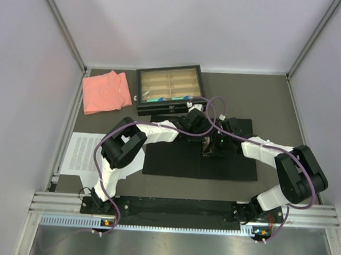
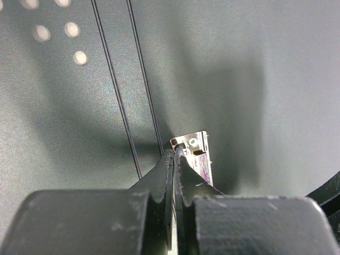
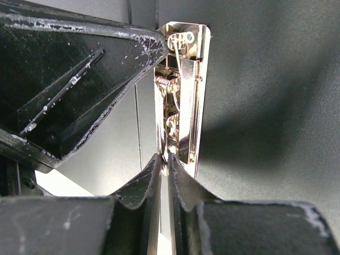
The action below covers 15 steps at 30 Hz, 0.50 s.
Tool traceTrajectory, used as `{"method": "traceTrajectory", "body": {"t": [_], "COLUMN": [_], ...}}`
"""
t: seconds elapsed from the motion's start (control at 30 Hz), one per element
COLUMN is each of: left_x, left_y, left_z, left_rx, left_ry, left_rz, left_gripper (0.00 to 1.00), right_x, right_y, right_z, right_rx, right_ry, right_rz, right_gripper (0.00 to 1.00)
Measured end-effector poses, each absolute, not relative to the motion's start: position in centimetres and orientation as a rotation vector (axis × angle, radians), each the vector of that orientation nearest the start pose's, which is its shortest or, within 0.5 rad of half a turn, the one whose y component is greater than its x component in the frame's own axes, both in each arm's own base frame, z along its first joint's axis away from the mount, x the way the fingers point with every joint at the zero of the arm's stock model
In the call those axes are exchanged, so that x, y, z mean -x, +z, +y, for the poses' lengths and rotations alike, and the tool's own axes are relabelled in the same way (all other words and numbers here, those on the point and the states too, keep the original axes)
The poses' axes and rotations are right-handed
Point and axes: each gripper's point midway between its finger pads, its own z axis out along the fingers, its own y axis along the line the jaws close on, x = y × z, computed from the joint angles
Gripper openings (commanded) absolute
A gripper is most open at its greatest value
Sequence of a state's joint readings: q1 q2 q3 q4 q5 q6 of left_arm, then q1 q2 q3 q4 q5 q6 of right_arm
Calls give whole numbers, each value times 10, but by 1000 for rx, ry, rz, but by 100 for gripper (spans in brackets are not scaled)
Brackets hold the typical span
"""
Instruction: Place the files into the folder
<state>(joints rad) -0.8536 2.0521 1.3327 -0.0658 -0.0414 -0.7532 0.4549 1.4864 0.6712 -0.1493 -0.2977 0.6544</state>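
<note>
While the files lie on the tabletop left of the open black folder, the left end effector is pressed together beside its metal clip, which the right end effector pinches

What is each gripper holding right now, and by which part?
Only the right gripper seems to grip the metal clip inside the open folder, by one end; the left gripper is shut beside it and holds nothing.

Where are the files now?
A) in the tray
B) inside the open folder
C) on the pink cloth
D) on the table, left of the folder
D: the files lie on the table by the left arm's base, left of the folder.
</note>
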Motion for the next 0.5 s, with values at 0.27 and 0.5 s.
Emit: {"method": "traceTrajectory", "body": {"t": [0.27,0.5], "left_x": [-327,-327], "left_y": [32,32], "left_z": [-407,-407], "left_rx": [-103,-103], "left_ry": [-702,-702], "left_rz": [2477,2477], "left_gripper": [0,0], "right_x": [-250,-245], "right_y": [28,26], "right_z": [208,210], "right_rx": [-136,-119], "right_ry": [795,828], "right_rz": [2668,2666], "right_gripper": [13,3]}}
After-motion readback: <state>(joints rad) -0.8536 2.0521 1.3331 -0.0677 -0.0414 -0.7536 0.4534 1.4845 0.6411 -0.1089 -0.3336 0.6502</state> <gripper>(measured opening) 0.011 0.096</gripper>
